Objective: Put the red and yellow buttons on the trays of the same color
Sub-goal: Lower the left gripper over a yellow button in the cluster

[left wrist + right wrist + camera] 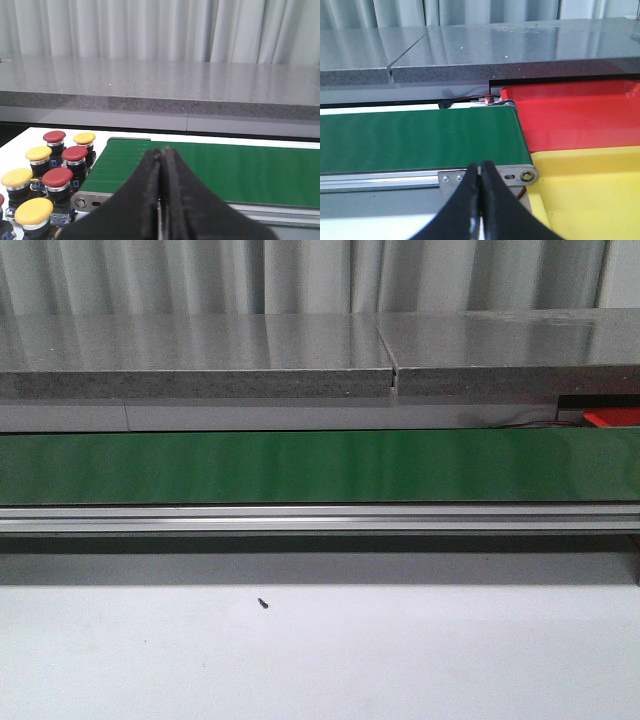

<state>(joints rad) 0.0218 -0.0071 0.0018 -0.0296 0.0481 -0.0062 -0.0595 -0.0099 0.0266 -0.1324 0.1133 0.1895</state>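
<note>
Several red buttons (57, 177) and yellow buttons (34, 212) stand clustered on the white table beside the left end of the green belt (225, 172). My left gripper (162, 151) is shut and empty, in front of that belt end, to the right of the buttons. A red tray (570, 117) and a yellow tray (590, 190) sit side by side past the belt's right end. My right gripper (481, 165) is shut and empty, just before the belt's end bracket (520, 175). In the front view only a corner of the red tray (612, 417) shows.
The green belt (320, 466) runs across the front view on an aluminium rail (320, 518). Behind it is a grey stone ledge (200, 385) and a curtain. A small black screw (263, 603) lies on the white table.
</note>
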